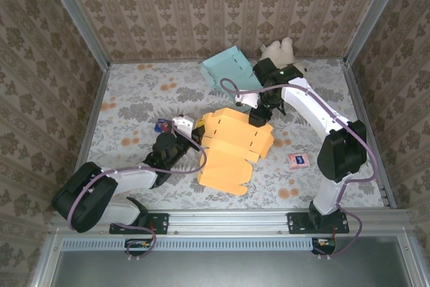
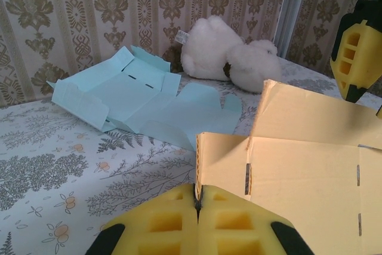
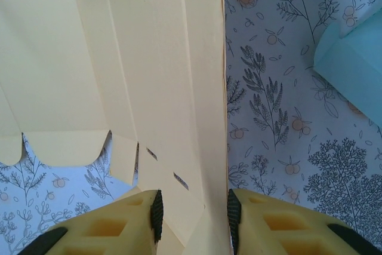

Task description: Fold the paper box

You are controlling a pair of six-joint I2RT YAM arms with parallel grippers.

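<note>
L gripper (image 2: 197, 207) clamped on orange box (image 1: 232, 146) edge. R gripper (image 3: 193, 216) astride far flap, jaws narrow, grip unclear.

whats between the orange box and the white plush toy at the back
The light blue paper box, lying partly unfolded on the table, sits between the orange box and the white plush toy. The left wrist view shows this best.

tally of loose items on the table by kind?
Paper box blanks: 2, the orange box and the light blue box
Plush toys: 1, the white plush
Small cards: 1, the pink card
Small colourful item by the left wrist: 1
Total: 5
</note>
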